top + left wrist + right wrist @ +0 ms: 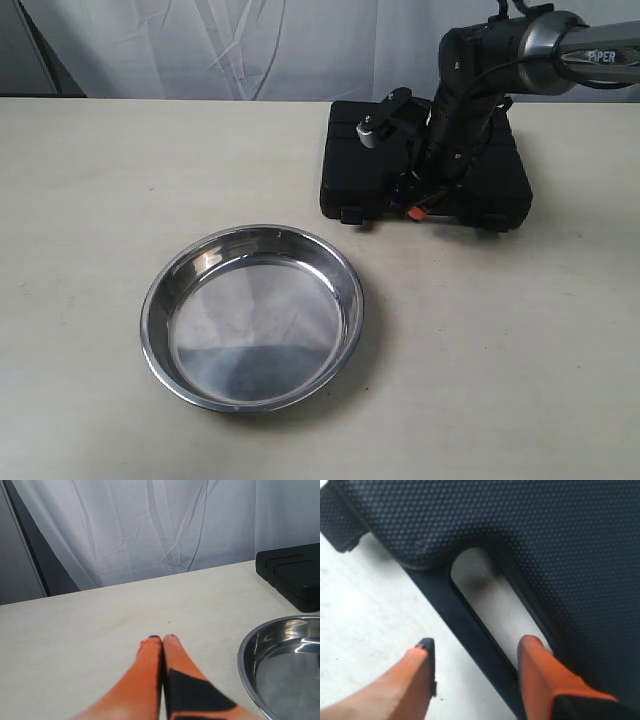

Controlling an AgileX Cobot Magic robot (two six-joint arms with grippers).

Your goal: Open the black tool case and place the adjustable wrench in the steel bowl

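left fingers (150, 672) pressed together, holding nothing, high over bare surface (90, 200), well apart from the black tool case (360, 170); so nothing braces the case if it gets tugged; steel bowl (252, 316) empty, sits front-left of case, near it; light + shiny, prob slides if case or arm bumps it; case looks shut, lid down; adjustable wrench not in view, presumably inside; right fingers (540, 672) spread wide, straddling the handle bar (470, 630): one tip down in the cut-out (490, 595), other outside over the surface; not gripping anything yet; main risk imo: latch (340, 527) state can't be read from here; if latches are locked, closing on the bar + lifting picks up or drags the whole case instead of opening the lid; 2nd: bar is smooth moulded plastic, partial bite could slip off mid-lift and the case drops; 3rd: if the lid does pop w/ the case tilted, tools could spill out of their recesses and the wrench ends up loose on the surface, harder to pick; 4th: outer tip is close to the surface, could scrape on closing.
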